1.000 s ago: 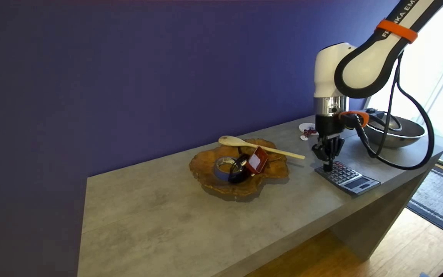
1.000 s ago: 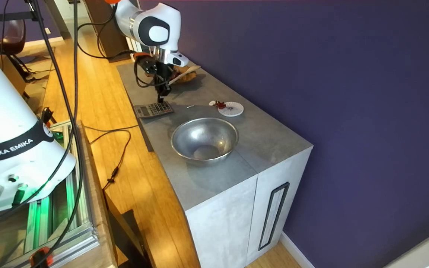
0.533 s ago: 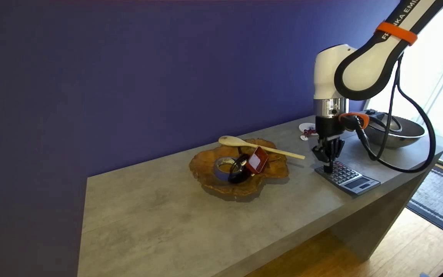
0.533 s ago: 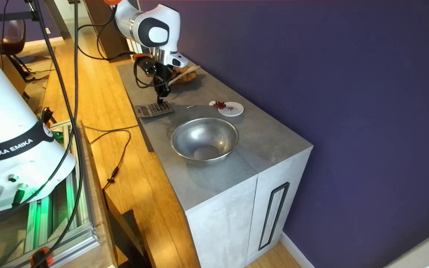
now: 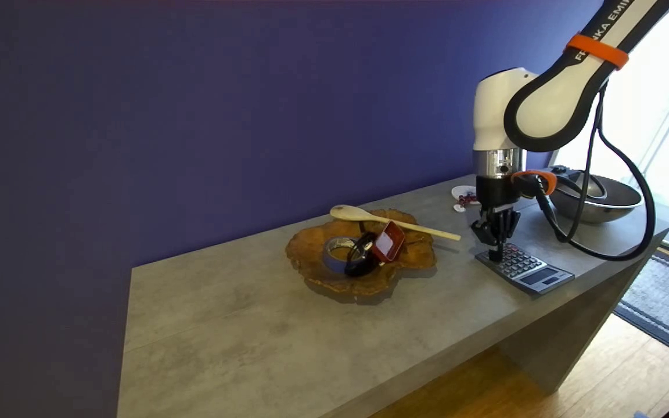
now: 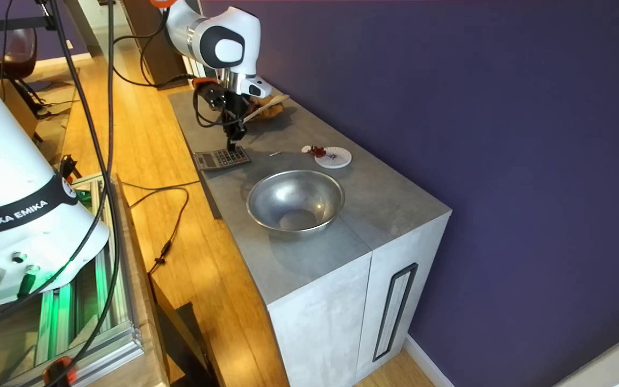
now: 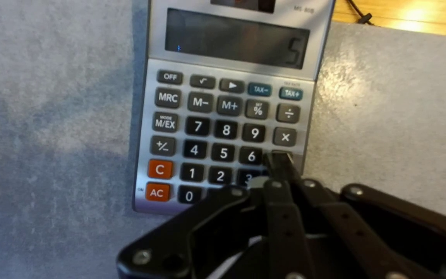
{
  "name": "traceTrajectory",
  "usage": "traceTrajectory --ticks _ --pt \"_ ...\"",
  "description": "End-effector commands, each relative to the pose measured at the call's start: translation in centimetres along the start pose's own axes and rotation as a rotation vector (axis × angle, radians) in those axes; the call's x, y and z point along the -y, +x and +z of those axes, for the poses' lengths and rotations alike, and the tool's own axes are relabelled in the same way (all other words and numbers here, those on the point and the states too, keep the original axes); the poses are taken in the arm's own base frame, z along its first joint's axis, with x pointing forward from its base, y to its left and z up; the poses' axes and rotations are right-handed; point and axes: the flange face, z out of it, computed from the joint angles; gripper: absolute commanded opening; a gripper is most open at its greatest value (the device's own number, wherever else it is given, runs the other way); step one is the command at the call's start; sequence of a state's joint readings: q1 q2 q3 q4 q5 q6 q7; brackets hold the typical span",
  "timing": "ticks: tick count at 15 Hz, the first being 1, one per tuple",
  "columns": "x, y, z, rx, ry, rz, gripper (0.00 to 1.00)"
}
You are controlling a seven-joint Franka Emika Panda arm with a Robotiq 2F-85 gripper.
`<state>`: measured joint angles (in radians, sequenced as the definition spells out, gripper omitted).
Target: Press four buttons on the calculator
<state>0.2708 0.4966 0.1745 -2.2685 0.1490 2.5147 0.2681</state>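
The calculator (image 7: pixel 229 116), silver with dark keys and two orange ones, lies flat on the counter; its display (image 7: pixel 236 38) reads 5. Both exterior views show it too, under the gripper (image 5: pixel 495 255). In the wrist view the gripper (image 7: pixel 280 159) points down with its fingertips together and nothing between them. They are over the right-hand column of buttons, just below the multiply button (image 7: pixel 285 136) and right of the 6 button (image 7: pixel 251 155). The button beneath them is mostly covered. Fingertips and keys appear to meet, but how far any key is pressed I cannot tell.
A metal bowl (image 6: pixel 294 183) and a small white dish (image 6: pixel 336 158) with a red item beside it share the counter (image 5: pixel 224 342). A wooden slab (image 5: pixel 305 249) bears a tape roll (image 5: pixel 334 255), a red box (image 5: pixel 389 241) and a wooden spoon (image 5: pixel 358 213). The calculator sits near the counter's edge.
Over the first half second the arm came down slightly onto the calculator. Since then it has stayed almost still, with the gripper shut throughout. The calculator has not visibly shifted.
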Motion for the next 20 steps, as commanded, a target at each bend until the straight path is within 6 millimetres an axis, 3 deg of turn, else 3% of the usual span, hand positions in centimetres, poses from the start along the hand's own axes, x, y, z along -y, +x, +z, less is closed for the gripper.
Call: traceTrajectory --ticks 1,12,20 --pt "0.1 0.5 0.2 -0.002 -0.002 0.001 0.00" --pt "-0.5 -0.8 -2.8 -0.035 0.007 -0.005 0.00" --pt "-3.0 -1.3 -1.9 0.008 -0.010 0.011 0.00"
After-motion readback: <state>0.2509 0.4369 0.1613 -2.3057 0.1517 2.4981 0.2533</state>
